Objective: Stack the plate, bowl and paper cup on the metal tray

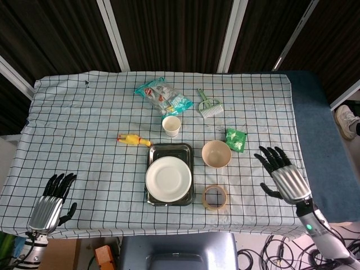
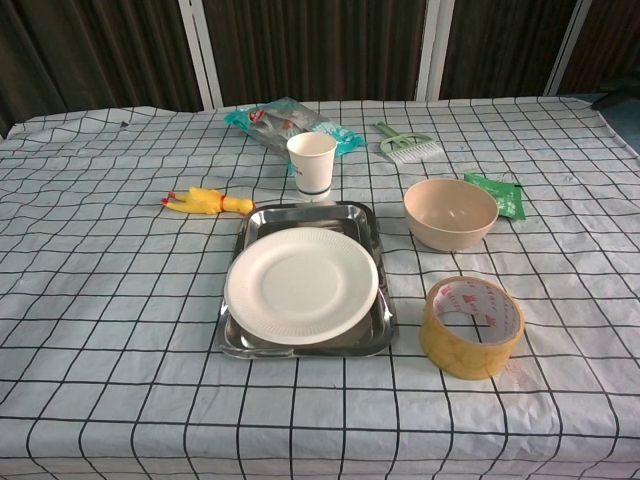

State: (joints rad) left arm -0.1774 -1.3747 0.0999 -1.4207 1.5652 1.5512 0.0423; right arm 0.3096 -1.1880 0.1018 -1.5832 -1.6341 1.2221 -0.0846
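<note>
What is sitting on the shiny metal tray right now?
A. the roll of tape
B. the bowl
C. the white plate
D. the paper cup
C. The white plate lies on the metal tray; the paper cup stands just behind the tray, and the bowl and roll of tape sit to its side on the tablecloth.

I've got open cloth between my right hand [image 1: 286, 178] and the bowl [image 2: 450, 213], with only the green packet [image 2: 496, 194] beside the bowl's far-right side and the tape [image 2: 471, 326] close in front of it. The cup [image 2: 311, 163] stands right behind the tray [image 2: 301, 344], the snack bag [image 2: 286, 124] farther back. On the left, only the rubber chicken [image 2: 205, 202] breaks up the wide free cloth.
</note>
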